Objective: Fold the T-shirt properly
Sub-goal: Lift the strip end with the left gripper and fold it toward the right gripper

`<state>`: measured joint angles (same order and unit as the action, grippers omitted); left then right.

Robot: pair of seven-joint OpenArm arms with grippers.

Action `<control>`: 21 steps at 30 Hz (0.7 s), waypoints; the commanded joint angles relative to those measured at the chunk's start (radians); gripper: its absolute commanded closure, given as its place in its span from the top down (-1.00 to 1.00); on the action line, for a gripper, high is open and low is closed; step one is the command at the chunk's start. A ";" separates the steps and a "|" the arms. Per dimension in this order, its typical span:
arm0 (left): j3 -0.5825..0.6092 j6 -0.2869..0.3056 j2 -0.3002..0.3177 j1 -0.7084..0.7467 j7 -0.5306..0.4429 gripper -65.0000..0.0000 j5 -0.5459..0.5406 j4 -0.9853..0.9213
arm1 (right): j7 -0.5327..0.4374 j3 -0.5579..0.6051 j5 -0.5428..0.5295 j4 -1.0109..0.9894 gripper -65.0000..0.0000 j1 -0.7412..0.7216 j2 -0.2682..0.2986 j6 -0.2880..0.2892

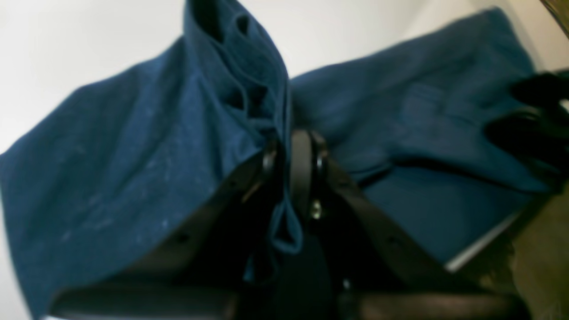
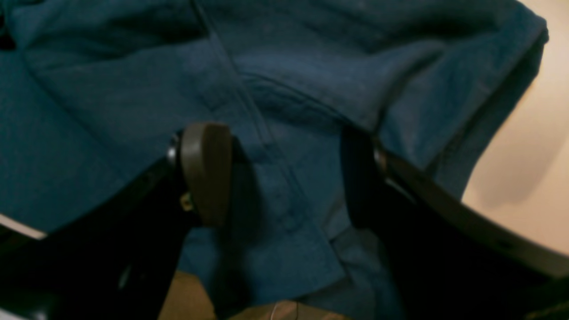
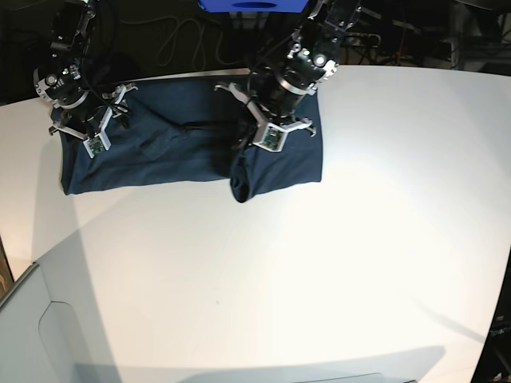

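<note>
The dark navy T-shirt lies spread along the back of the white table. My left gripper is over its right half, shut on a pinched ridge of cloth that rises from the table. In the left wrist view the T-shirt bunches up between the closed fingers of the left gripper. My right gripper is at the shirt's left end. Seen from the right wrist, the right gripper stands open, its fingers wide apart over the T-shirt, and a fold drapes over the right-hand finger.
A blue box and loose cables sit behind the table's far edge. The shirt's left end lies close to the table's edge, with brown floor showing below it. A pale panel stands at the front left corner.
</note>
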<state>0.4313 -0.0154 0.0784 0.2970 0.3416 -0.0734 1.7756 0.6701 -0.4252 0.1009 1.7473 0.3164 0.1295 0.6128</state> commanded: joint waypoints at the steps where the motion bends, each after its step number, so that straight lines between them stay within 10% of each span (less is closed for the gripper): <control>1: 0.022 0.007 -0.007 -0.012 -0.028 -1.00 -0.009 0.008 | -0.019 -0.005 -0.013 0.016 0.12 -0.004 0.012 0.019; 21: 0.149 0.010 -0.035 -0.131 -0.031 -1.00 -0.013 -0.105 | -0.014 -0.005 -0.013 0.016 0.12 -0.003 0.032 0.019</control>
<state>0.5762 -0.0132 0.0536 0.1707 0.3321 -0.0788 1.6581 0.6735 -0.4252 0.1005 1.7473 0.3172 0.1493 0.6128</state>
